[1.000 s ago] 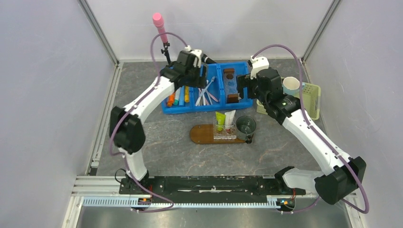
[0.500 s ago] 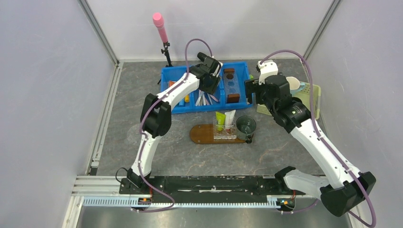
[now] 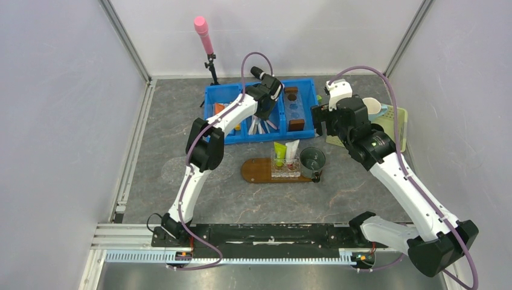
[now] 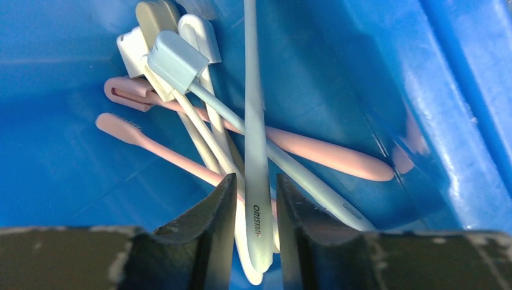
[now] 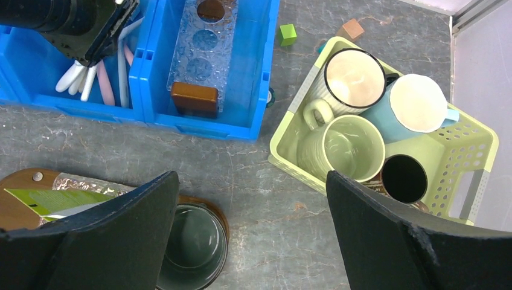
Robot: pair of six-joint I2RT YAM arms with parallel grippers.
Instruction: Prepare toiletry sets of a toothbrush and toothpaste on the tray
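Within the last second the left tool (image 4: 253,181) has sunk into the middle compartment of the blue bin (image 4: 374,90), down among the brushes. The pick looks imminent. Its jaws straddle the toothbrush (image 4: 254,121) with slivers of gap, not yet clenched. The brush lies 12-to-6 in the wrist view, butt at 6. The toothpaste (image 3: 285,151) waits on the tray (image 3: 253,171). The right tool (image 5: 250,181) gapes empty over the desk (image 5: 90,139)

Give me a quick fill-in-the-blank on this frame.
The left gripper straddles a pale ____ in the bin.
The green tube and white tube sit in a holder on the ____.
The right gripper is ____.
The basket holds four ____.
Missing: toothbrush; tray; open; mugs.
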